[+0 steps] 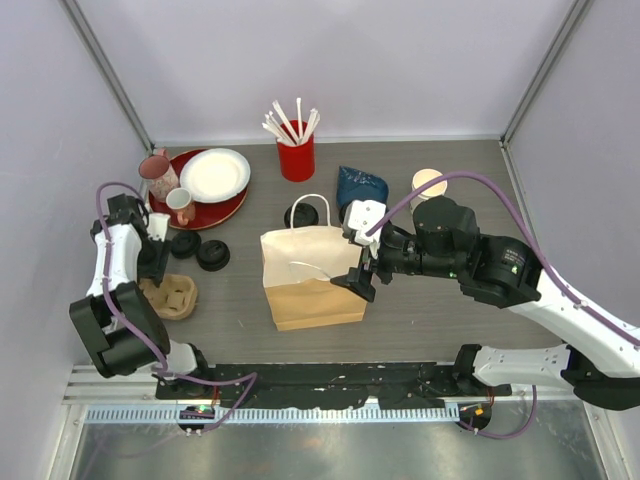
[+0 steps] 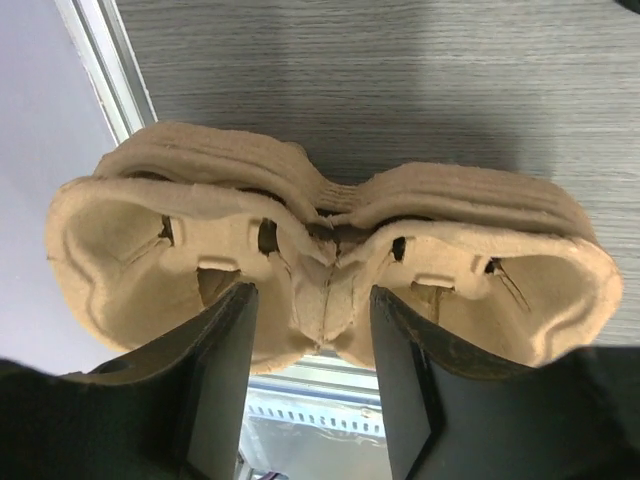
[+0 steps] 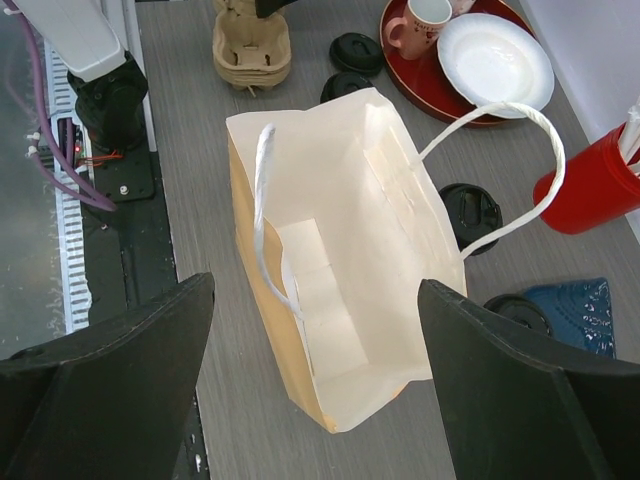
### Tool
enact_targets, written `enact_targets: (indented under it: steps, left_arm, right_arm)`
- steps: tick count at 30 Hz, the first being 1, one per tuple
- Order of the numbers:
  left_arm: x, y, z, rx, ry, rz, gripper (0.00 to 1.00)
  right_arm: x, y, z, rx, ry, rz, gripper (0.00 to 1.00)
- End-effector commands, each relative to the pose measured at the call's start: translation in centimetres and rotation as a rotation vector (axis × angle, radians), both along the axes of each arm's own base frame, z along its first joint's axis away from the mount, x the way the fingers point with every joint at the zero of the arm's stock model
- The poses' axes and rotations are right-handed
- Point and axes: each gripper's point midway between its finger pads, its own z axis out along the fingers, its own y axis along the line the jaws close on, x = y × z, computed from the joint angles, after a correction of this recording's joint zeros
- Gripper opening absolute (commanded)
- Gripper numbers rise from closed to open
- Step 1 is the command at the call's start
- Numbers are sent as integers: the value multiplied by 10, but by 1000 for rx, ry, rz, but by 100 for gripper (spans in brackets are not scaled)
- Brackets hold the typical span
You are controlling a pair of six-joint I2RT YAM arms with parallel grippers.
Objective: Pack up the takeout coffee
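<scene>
Two round black plastic lids lie side by side on the grey wood-grain worktop [image 1: 420, 312]. They are left of an upright, open brown paper bag [image 1: 305, 300] and just behind a moulded brown pulp cup carrier [image 2: 470, 290]. The left claw [image 2: 315, 300] straddles the carrier's centre ridge, though I cannot tell whether it grips, and the right claw [image 3: 315, 290] hangs wide open above the bag's mouth, holding nothing.

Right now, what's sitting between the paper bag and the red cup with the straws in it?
A round black lid lies on the table between the paper bag and the red straw holder. The top view shows it best.
</scene>
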Motion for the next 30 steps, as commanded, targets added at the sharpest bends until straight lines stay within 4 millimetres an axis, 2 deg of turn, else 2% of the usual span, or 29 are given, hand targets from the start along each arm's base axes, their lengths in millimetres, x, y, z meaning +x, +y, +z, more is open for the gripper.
enact_targets:
  steps: [1, 5, 6, 8, 9, 12, 17, 23, 30]
  left_arm:
    - [8, 10, -13, 30, 6, 4, 51]
    - [4, 6, -18, 6, 35, 7, 42]
    - [4, 5, -17, 0, 37, 9, 35]
    - [3, 3, -16, -13, 31, 10, 26]
    - [3, 1, -13, -17, 28, 9, 17]
    - [4, 0, -4, -21, 0, 18, 6]
    - [2, -1, 10, -9, -19, 26, 5]
    - [3, -4, 39, -3, -81, 19, 0]
    - [6, -15, 68, -39, -155, 10, 0]
  right_arm:
    - [0, -4, 14, 55, -15, -23, 88]
    - [2, -6, 10, 43, -16, -39, 88]
    - [3, -6, 9, 40, -18, -40, 88]
    - [3, -7, 7, 37, -19, -41, 88]
    - [3, -7, 6, 34, -19, -42, 88]
    - [3, -7, 2, 23, -16, -42, 88]
    - [4, -7, -4, 5, -10, -45, 88]
    - [4, -8, -9, -9, -4, -49, 88]
    - [4, -9, -11, -14, -2, -52, 88]
